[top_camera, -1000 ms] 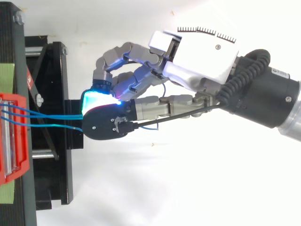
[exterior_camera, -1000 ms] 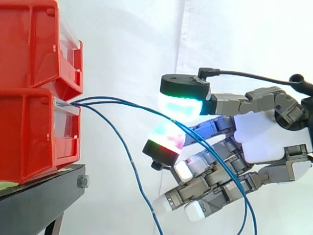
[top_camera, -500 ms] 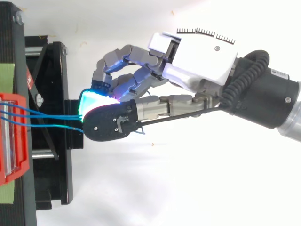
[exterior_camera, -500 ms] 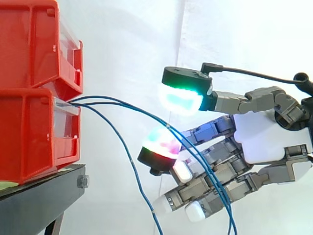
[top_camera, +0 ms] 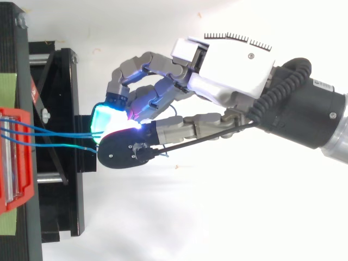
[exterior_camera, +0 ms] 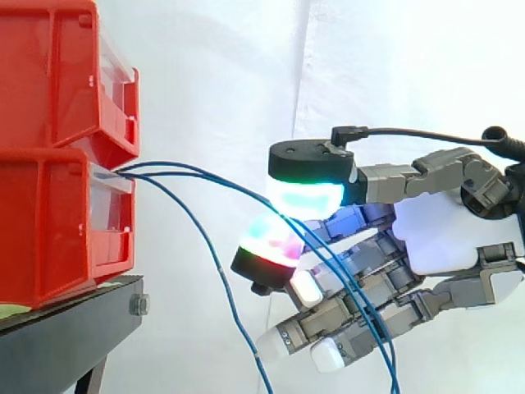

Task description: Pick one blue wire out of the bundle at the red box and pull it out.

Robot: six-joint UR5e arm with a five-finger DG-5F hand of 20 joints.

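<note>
On the left, two red bins (exterior_camera: pixel 49 164) sit one on top of the other on a black stand (exterior_camera: pixel 74 328). Three blue wires (exterior_camera: pixel 205 175) come out of the clear front of the lower bin, so their ends are inside it. In the top view they run side by side from the bin out over the stand. One of them, the low wire (exterior_camera: pixel 215 263), drops down by itself and touches nothing. The other two go to the right in a soft curve and come close together.

There they meet the hand (exterior_camera: pixel 447 238). The thumb pad (exterior_camera: pixel 305 193) glows green and white just above the two wires. A finger pad (exterior_camera: pixel 271 242) glows red and green just under them. The two pads look pressed together with the wires between them, so the hand is pinching. From above, the pads meet in a bright spot. Both wires seem to be in the pinch, but it is hard to tell if it is only one. Past the pinch, the wires run down in front of the other fingers (exterior_camera: pixel 328 310), which are bent and hold nothing. The arm (top_camera: pixel 304 109) comes in from the right.

So the reach looks done and the grab looks made. The pull is what is left. The wires hang in a loose curve and none is out of the bin yet. If two wires are held, the hand needs to let one go, because the task asks for just one.
</note>
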